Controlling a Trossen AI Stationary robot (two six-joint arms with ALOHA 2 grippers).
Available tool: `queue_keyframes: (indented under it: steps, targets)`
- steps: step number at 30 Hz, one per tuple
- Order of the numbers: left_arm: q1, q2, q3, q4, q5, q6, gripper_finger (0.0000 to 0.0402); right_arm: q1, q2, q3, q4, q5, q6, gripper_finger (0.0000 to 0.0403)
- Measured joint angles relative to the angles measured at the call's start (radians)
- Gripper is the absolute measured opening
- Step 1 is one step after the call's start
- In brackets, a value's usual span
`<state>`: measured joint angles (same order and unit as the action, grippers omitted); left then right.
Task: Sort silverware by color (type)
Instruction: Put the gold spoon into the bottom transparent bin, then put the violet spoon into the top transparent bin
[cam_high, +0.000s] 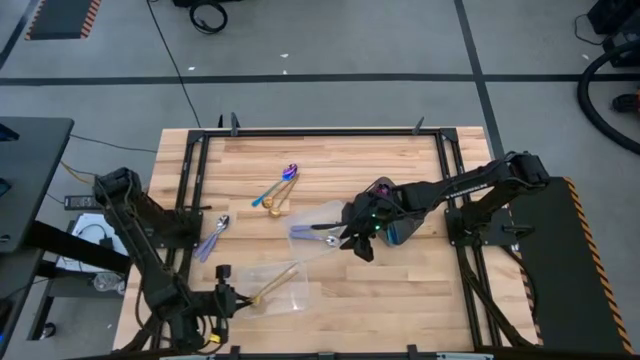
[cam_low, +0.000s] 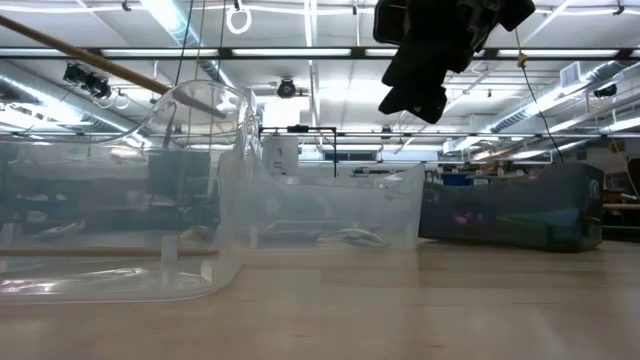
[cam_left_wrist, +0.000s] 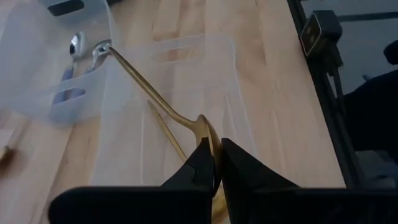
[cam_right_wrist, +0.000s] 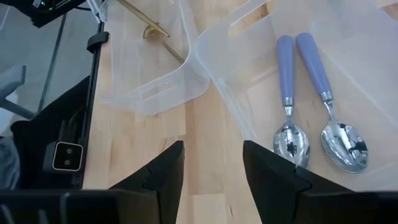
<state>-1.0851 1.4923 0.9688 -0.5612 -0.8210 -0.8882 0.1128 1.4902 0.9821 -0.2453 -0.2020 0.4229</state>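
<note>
A: Left pincer (cam_left_wrist: 216, 163) is clamping the gold spoon (cam_left_wrist: 163, 104) over a clear tray (cam_left_wrist: 186, 68).
B: Lower it fully inside before letting go. Right pincer (cam_right_wrist: 212, 163) is hovering open above two silver spoons (cam_right_wrist: 314, 118).

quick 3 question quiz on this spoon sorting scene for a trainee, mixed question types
1. True or false: the left end effector is shut on a gold spoon.
2. How many spoons lie in the tray below the right end effector? A) one B) two C) four
3. Fill in: the right end effector's fingers are ____.

Key: 1 true; 2 B; 3 open
</note>
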Motion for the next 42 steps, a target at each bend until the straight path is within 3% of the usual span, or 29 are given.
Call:
queue_keyframes:
  steps: [10, 19, 27, 33, 42]
  targets:
    - [0.051, 0.091, 0.0, 0.016, 0.067, 0.041, 0.002, -0.006, 0.0, 0.0, -0.001, -0.001, 0.0, 0.0174]
    - [0.099, 0.099, 0.0, 0.027, 0.145, 0.096, 0.0022, 0.005, 0.0, 0.0, -0.004, -0.001, 0.003, 0.0174]
    - [0.114, 0.099, 0.0, 0.01, 0.17, 0.082, 0.0069, 0.017, 0.0, 0.0, -0.004, -0.001, 0.018, 0.0174]
    - [0.114, 0.087, 0.0, -0.023, 0.172, 0.026, 0.0108, 0.017, 0.0, 0.0, -0.004, -0.001, 0.019, 0.0174]
    - [0.133, -0.038, 0.001, -0.179, 0.15, -0.157, 0.0104, 0.021, 0.0, 0.0, 0.001, 0.057, 0.006, 0.0174]
